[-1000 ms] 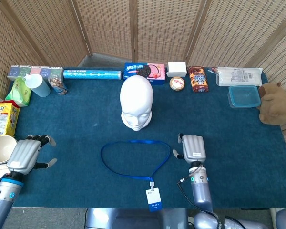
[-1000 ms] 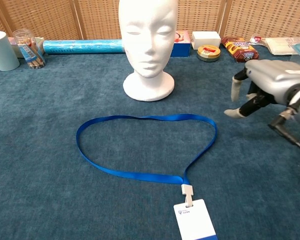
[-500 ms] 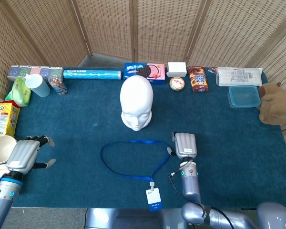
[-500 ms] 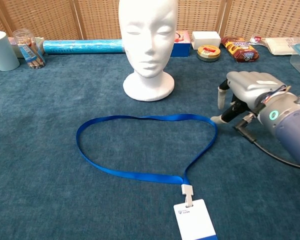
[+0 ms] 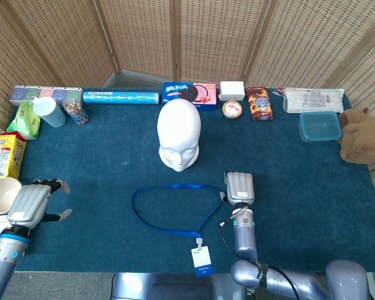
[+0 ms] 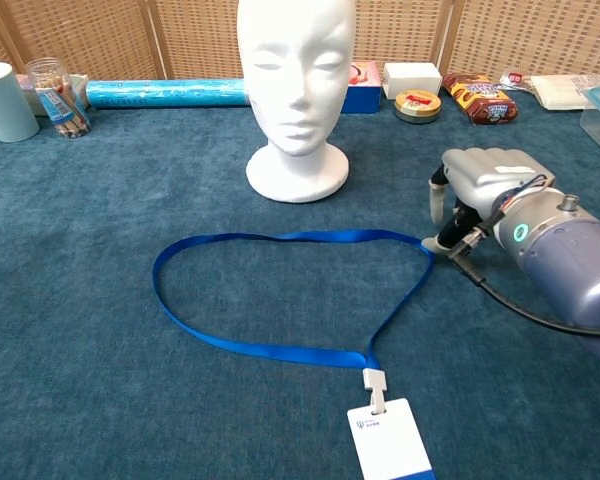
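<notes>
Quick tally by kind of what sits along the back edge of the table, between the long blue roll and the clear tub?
Boxes: 2 – cookie box, white box
Round tins: 1 – tin
Snack bags: 2 – brown bag, white pack
Total: 5

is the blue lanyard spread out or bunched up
Spread out: the blue lanyard lies flat on the table as an open loop, its badge at the near end.
</notes>
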Tool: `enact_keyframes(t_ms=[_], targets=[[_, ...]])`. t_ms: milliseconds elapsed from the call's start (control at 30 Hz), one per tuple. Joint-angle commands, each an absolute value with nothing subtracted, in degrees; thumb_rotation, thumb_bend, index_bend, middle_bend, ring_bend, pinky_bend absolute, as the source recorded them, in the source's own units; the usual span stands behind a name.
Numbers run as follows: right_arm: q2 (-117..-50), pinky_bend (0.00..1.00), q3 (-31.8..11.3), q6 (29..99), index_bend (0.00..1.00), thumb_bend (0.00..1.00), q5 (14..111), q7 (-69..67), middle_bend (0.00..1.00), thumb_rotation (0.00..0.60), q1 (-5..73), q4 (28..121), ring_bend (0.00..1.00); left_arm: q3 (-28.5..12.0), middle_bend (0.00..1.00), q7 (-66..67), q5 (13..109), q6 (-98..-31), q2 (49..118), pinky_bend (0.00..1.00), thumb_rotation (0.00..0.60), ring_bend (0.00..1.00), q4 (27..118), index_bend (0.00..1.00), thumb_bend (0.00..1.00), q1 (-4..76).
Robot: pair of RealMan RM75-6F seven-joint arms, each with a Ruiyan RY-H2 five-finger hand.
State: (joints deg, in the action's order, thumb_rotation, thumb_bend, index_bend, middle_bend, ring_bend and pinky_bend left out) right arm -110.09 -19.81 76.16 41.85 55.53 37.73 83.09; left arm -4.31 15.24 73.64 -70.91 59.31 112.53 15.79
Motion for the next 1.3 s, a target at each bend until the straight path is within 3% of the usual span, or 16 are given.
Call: enact_keyframes(t_ms=[33, 833, 1033, 1300], targets=[[-110.2, 1.0, -19.6, 75.9, 0.5, 0.3, 41.5, 55.4, 0.98, 0.513, 37.9, 82.5, 1.0, -4.2, 0.43, 15.2, 73.6, -70.9, 59.3, 0.35, 0.57, 0.42, 112.5, 0.44, 0.19, 15.8], [-110.7, 1.0, -19.2, 76.0, 0.5, 0.31, 38.9, 56.8, 0.98, 0.516, 40.0, 82.6, 1.0, -3.4, 0.43, 14.0, 73.5, -71.7, 59.4, 0.34, 0.567, 0.42, 111.9, 0.44, 0.19, 15.6], [-110.7, 1.0, -19.6, 75.8, 0.5, 0.36, 36.8, 58.4, 0.98, 0.596, 40.9, 82.3, 1.0, -3.3, 0.43, 13.6, 73.5, -71.8, 59.5, 0.34, 0.57, 0.42, 111.6, 0.44, 0.19, 15.5], [-110.8, 1.0, -19.7, 76.2, 0.51, 0.4, 35.4, 59.0, 0.98, 0.6, 41.4, 82.6, 1.0, -3.2, 0.43, 13.2, 73.8, -72.1, 59.5, 0.33, 0.564, 0.42, 111.5, 0.44, 0.19, 15.5]])
